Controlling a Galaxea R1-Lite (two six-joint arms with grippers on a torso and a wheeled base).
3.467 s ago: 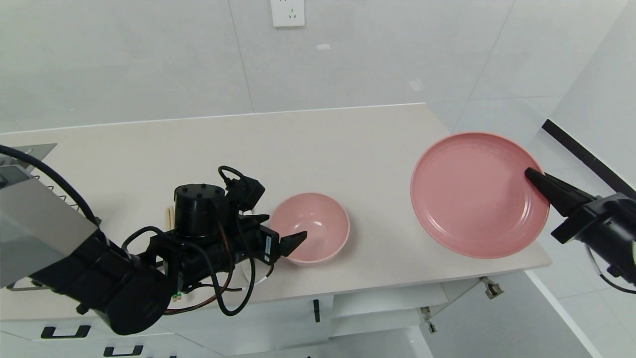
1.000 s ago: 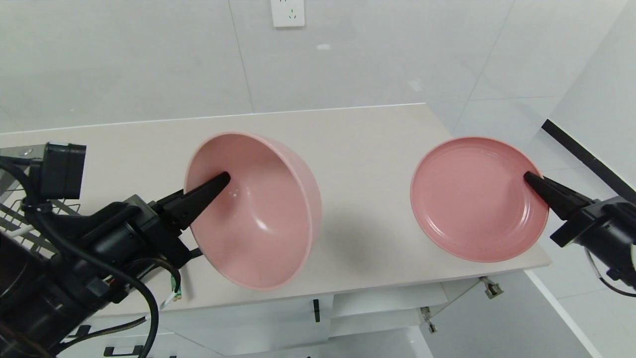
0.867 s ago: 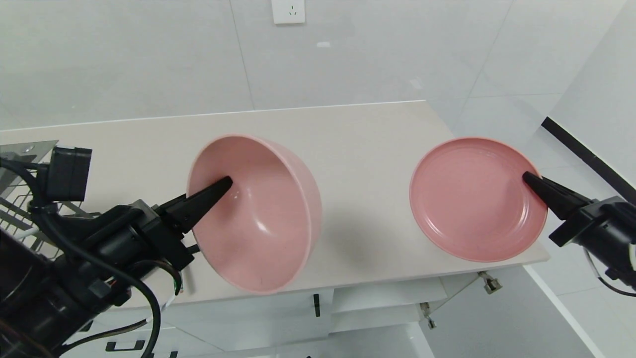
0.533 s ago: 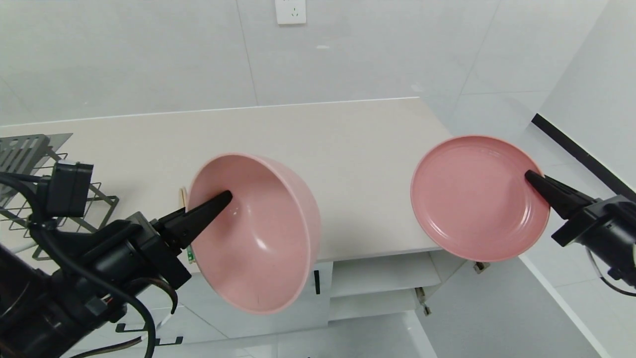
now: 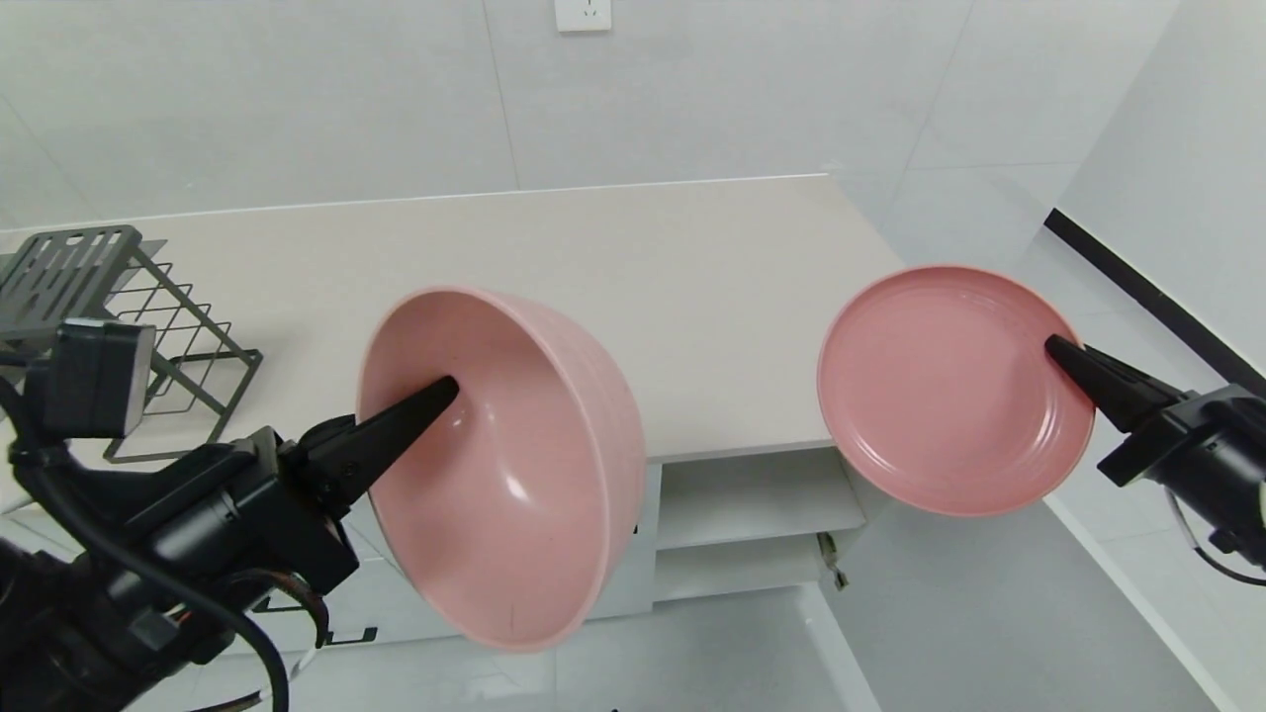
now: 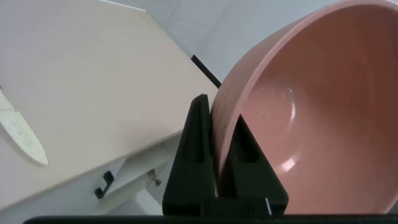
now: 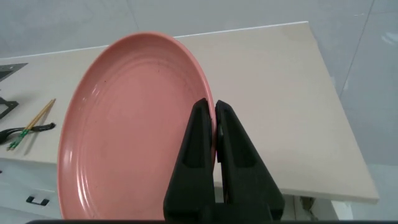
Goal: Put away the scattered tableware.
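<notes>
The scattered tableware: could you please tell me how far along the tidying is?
Done: both dishes are up off the beige counter. In hand: the left claw clamps the round pink bowl by its rim, the right claw the round pink plate likewise. Left: stowing both, perhaps at the dark wire rack, plus wooden chopsticks and a white utensil lying on the counter.

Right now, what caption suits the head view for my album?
Left gripper clamps a pink bowl by its rim, right gripper a pink plate, before a beige counter.

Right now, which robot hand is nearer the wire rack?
Left. The left gripper, gripping the bowl, is near the rack; the right gripper, gripping the plate, is far across.
</notes>
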